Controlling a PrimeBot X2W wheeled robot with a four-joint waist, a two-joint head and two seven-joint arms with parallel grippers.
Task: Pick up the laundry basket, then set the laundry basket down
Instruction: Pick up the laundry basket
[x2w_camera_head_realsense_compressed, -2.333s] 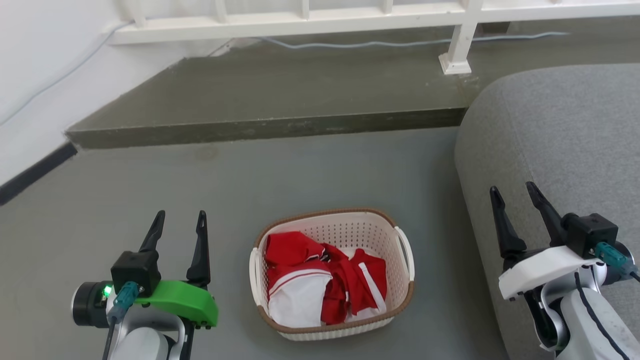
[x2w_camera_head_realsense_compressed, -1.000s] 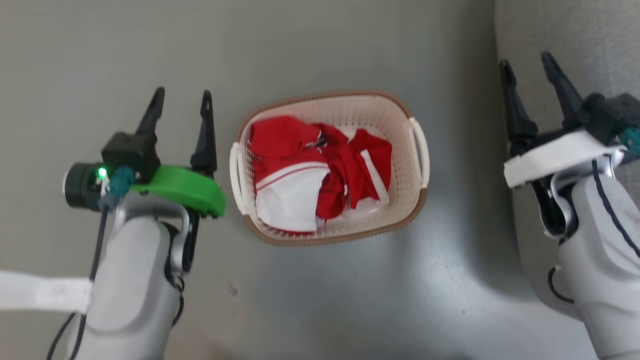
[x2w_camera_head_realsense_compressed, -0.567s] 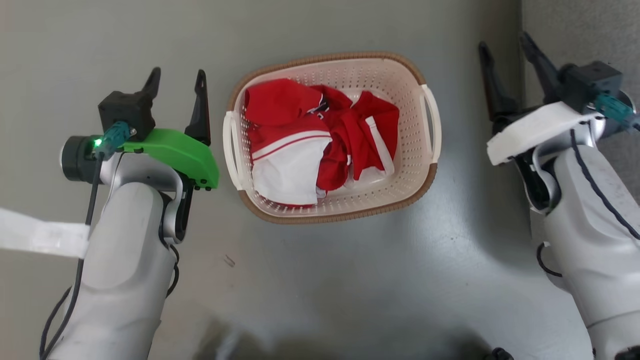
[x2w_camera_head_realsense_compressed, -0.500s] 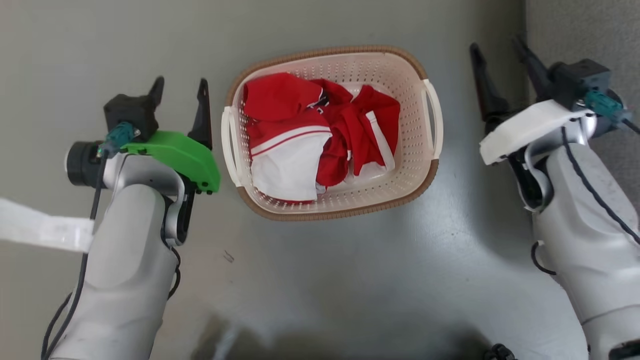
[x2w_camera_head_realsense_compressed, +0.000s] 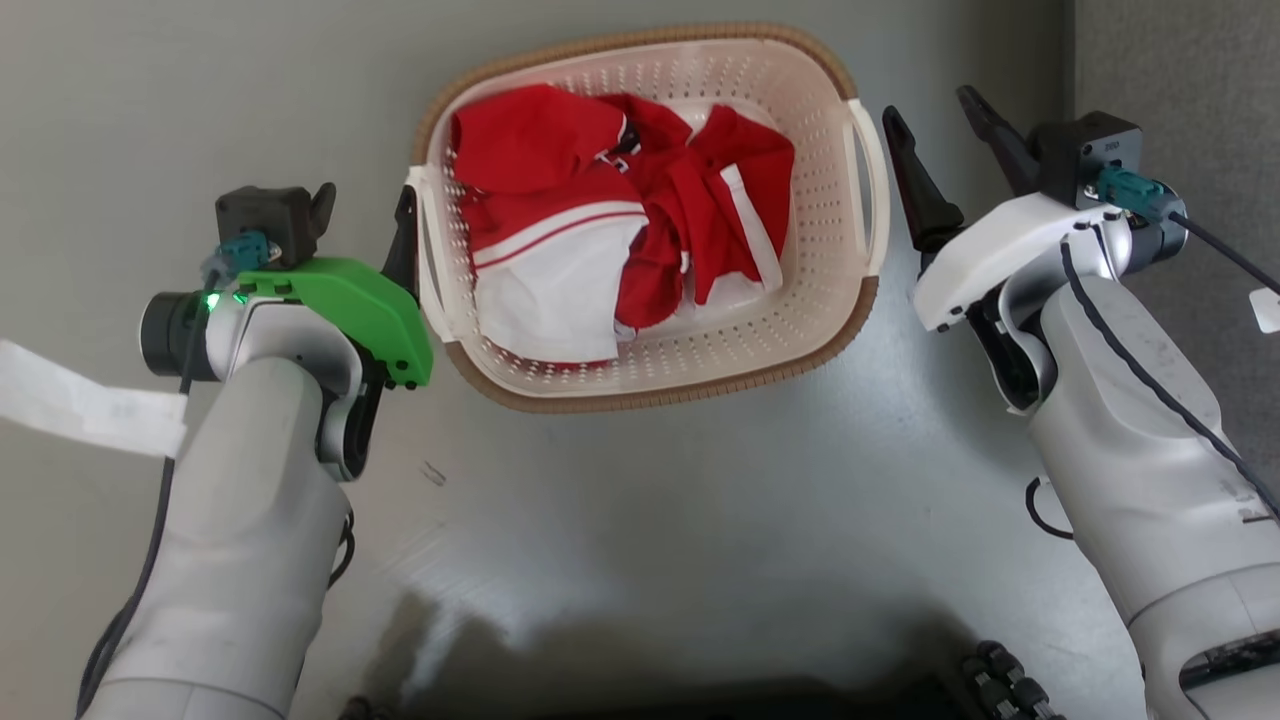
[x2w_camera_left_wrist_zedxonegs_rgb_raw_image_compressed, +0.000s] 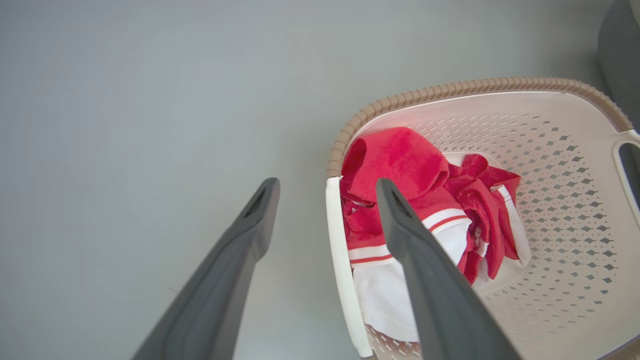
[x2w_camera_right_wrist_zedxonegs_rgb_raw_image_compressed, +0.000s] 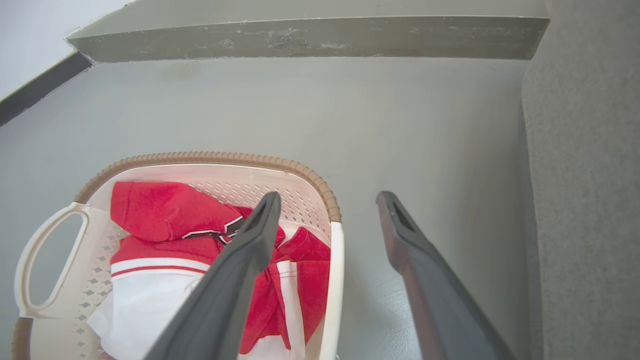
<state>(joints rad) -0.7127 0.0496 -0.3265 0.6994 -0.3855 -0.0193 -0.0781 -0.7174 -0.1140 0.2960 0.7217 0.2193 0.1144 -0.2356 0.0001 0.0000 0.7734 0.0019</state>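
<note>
Laundry basket (x2w_camera_head_realsense_compressed: 640, 403) on the floor (x2w_camera_head_realsense_compressed: 650, 520), a gripper at each side.
Left gripper (x2w_camera_head_realsense_compressed: 365, 205) spread beside the basket's left handle, right gripper (x2w_camera_head_realsense_compressed: 929, 102) spread beside its right handle; red-and-white clothes (x2w_camera_head_realsense_compressed: 600, 230) inside.

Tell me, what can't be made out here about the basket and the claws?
Laundry basket floor: head view, red and white clothes cover much of it.
Whether the left claw touches the white handle: head view, its finger and green cover overlap that spot.
Dark objects at head view's bottom edge: cut off.
</note>
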